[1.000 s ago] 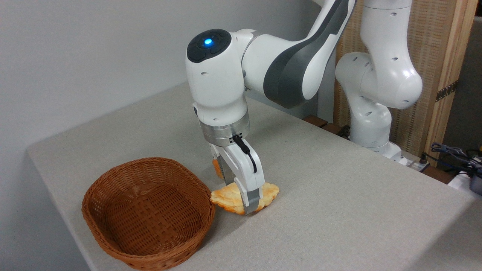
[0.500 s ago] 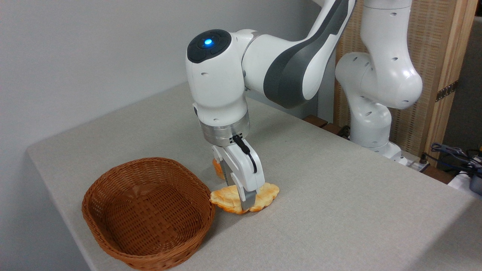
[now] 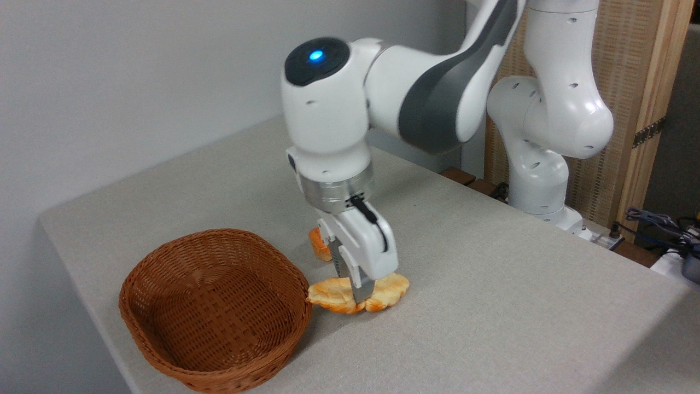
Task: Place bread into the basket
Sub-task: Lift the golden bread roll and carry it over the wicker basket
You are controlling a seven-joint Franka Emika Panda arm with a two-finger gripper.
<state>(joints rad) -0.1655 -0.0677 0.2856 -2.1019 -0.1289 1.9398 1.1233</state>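
A: What did the fixed camera show?

B: A gray table (image 3: 492, 306) with a soft, cloth-like top. On it sat a brown basket (image 3: 164, 284), oval and woven, with a rolled rim. The inside looked bare.

A: And the bread?

B: The bread (image 3: 391, 287) was flat and long, pale gold, with wavy edges. Its left tip was right at the basket's rim, at the basket's three o'clock. I could not tell if it was resting on the table or raised a little.

A: What was the arm doing?

B: The white arm (image 3: 426, 93) was smooth and shiny, with gray bands. It bent over from the one o'clock corner, and its wrist pointed straight down. A blue light shone on top.

A: And the gripper?

B: The gripper (image 3: 361, 298) was closed tight across the middle of the bread, one finger in front and one behind.

A: Anything else?

B: A small round orange bun (image 3: 317, 244) peeked out behind the gripper, at the bread's eleven o'clock.
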